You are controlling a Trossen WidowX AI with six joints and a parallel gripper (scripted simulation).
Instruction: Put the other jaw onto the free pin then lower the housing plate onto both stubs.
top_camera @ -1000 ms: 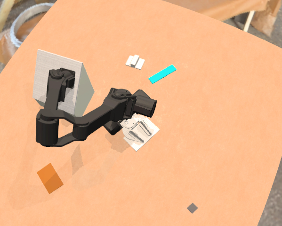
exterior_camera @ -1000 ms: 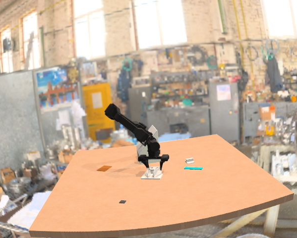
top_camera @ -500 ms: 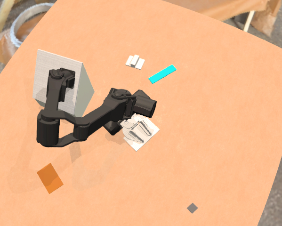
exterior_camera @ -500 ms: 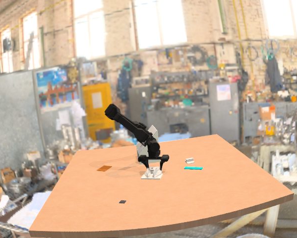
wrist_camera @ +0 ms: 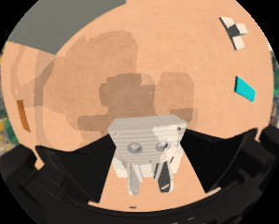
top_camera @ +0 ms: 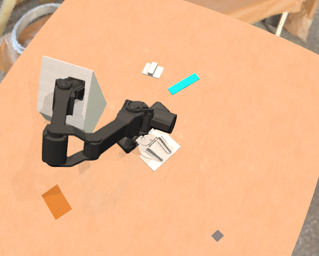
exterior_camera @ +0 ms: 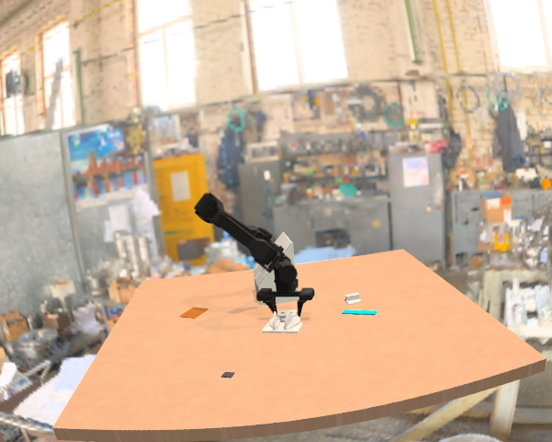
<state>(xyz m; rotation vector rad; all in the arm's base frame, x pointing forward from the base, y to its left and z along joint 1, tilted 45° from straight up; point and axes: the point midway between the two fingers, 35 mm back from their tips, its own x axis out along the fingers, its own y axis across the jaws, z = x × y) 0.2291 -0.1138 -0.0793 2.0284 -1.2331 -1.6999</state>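
Observation:
The white base [top_camera: 154,167] [exterior_camera: 281,331] lies on the table. Its two pale jaws [top_camera: 154,154] [exterior_camera: 292,321] [wrist_camera: 133,179] stick out side by side toward the front. The housing plate [top_camera: 146,141] [wrist_camera: 148,133] lies over the rear ends of the jaws, and two round holes show in it. My gripper [exterior_camera: 287,314] [wrist_camera: 146,133] is shut on the housing plate, one black finger against each end. The gear teeth and pins are hidden under the plate. Whether the plate is fully seated is too small to tell.
A grey wedge block [top_camera: 97,107] stands behind the arm. A small white ridged part [top_camera: 153,69] [exterior_camera: 352,298] [wrist_camera: 234,32] and a cyan strip [top_camera: 183,84] [exterior_camera: 358,312] [wrist_camera: 244,89] lie to one side. An orange patch [top_camera: 56,202] [exterior_camera: 193,312] and a small grey square [top_camera: 217,236] [exterior_camera: 228,375] lie elsewhere.

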